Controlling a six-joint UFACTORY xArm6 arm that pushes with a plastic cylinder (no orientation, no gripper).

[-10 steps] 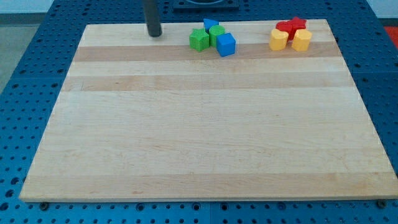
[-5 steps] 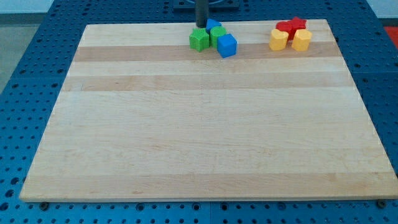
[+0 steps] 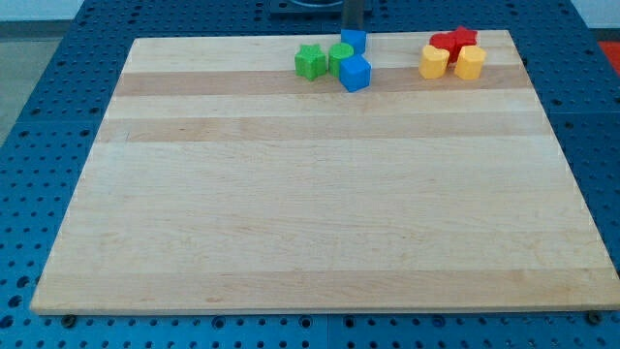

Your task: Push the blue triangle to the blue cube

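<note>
The blue triangle (image 3: 354, 42) sits near the board's top edge, just above the blue cube (image 3: 356, 73) and touching or almost touching it. A green round block (image 3: 340, 57) lies against both on their left. The rod comes down at the view's top; my tip (image 3: 355, 29) is right behind the blue triangle, at its upper side, partly hidden by the frame edge.
A green star-like block (image 3: 310, 62) lies left of the green round block. At the top right a cluster holds red blocks (image 3: 453, 42) and two yellow blocks (image 3: 434, 62) (image 3: 470, 63). The wooden board (image 3: 320, 194) lies on a blue pegboard table.
The rod moved right along the top edge, from the board's upper left to behind the blue triangle. The triangle shifted right, from above the green blocks to above the blue cube.
</note>
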